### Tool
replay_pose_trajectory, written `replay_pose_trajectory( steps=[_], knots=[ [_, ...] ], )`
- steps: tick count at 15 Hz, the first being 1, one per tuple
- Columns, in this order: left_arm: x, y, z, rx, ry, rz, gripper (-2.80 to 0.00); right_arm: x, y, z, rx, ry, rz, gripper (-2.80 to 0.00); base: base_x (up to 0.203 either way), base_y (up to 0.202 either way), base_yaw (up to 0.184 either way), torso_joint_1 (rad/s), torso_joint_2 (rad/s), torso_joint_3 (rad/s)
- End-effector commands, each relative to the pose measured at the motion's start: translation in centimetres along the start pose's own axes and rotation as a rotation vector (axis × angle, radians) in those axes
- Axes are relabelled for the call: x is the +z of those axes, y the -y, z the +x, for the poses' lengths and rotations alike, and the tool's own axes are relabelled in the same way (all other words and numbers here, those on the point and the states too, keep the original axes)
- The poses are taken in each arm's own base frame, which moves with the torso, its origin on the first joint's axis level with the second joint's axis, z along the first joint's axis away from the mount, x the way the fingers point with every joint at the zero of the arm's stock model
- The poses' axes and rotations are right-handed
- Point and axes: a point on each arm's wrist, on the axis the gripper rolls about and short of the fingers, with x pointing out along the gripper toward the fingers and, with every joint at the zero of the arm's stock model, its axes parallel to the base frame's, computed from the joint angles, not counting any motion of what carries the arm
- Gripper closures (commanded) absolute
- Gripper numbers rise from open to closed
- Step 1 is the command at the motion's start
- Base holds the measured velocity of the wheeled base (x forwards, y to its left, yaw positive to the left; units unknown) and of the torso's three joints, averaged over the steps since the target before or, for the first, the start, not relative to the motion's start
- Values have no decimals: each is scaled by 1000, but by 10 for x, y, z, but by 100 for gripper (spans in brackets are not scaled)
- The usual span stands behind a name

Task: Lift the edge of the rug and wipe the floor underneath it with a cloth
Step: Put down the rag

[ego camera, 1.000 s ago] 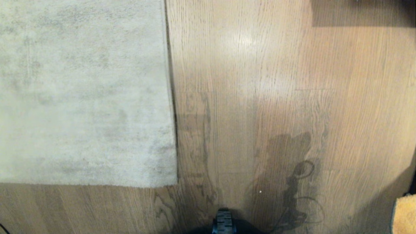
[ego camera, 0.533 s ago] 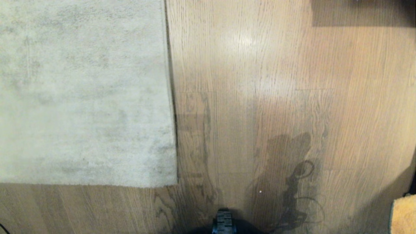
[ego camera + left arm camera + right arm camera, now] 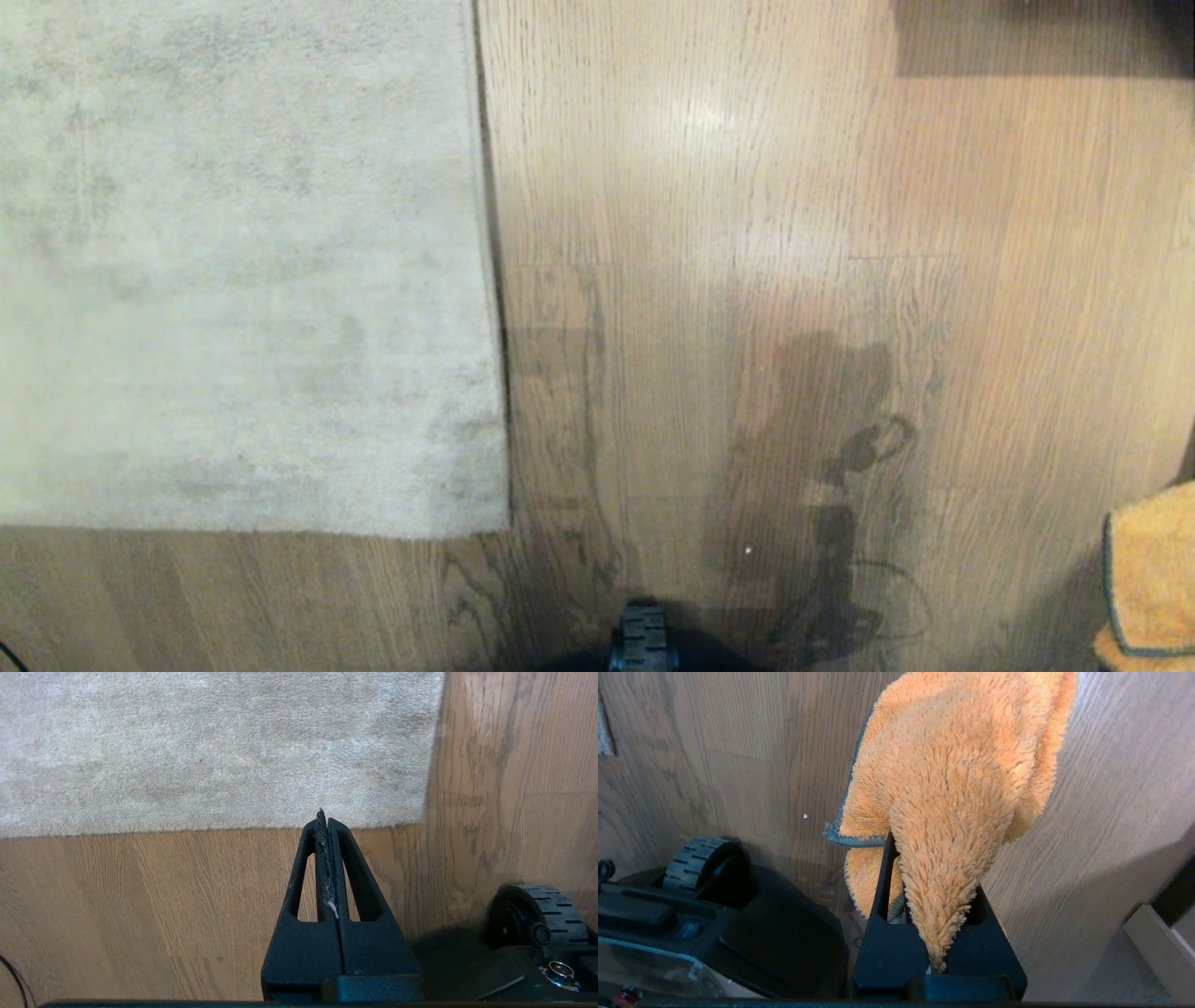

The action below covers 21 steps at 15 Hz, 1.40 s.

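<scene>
Both sets of jaws are drawn tight: the right gripper (image 3: 931, 896) is clamped on the cloth (image 3: 952, 779), and the left gripper (image 3: 325, 826) is pressed together on nothing, only a few wisps of lint caught between its fingers (image 3: 348, 868).

The cloth is a fluffy orange thing with a dark grey binding. It bunches over the right fingers and flops forward, so I'd judge it light, soft and limp; it will drape and drag, not push stiffly. Pinched at one end as it is, the loose bulk should lie flat enough to wipe with. From the head view it peeks in at about 4 o'clock, above the floor (image 3: 747, 233).

The rug (image 3: 243, 280) lies flat from 9 to 11 o'clock, its square corner (image 3: 499, 527) near 7 o'clock. The rug edge (image 3: 495, 308) runs straight up from it toward 12. It looks low-piled and broad, so probably heavy overall, yet floppy at the border. The corner seems the best hold, since least weight hangs there; a thin flat edge on smooth planks may be hard to get a finger under, and the jaws must first part.

The left gripper hovers over bare wood just short of the rug's near edge. A dark wheel (image 3: 644, 635) of the base shows at 6 o'clock.
</scene>
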Motion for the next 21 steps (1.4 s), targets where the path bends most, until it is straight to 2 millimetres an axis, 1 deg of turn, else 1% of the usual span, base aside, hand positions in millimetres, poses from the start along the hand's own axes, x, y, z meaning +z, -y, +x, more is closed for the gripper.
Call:
replay_pose_trajectory(
  steps=[1,5,8,11,12,14,16,19,21],
  knots=[
    [0,0,0,1,0,0,0,14,5,30,21,-104,11,0,0,0,0,0,0,0],
    [0,0,0,2,0,0,0,32,14,87,18,-124,57,0,0,0,0,0,0,0],
    [0,0,0,1,0,0,0,35,21,129,-1,-128,81,0,0,0,0,0,0,0],
    [0,0,0,0,0,0,0,38,35,172,-48,-88,89,0,0,0,0,0,0,0],
    [0,0,0,0,0,0,0,40,41,187,-71,-59,89,0,0,0,0,0,0,0],
    [0,0,0,1,0,0,0,52,59,215,-126,28,82,0,0,0,0,0,0,0],
    [0,0,0,1,0,0,0,62,77,236,-173,81,76,0,0,0,0,0,0,0],
    [0,0,0,0,0,0,0,71,102,261,-227,118,70,0,0,0,0,0,0,0],
    [0,0,0,2,0,0,0,74,122,270,-251,135,59,0,0,0,0,0,0,0]
  ],
)
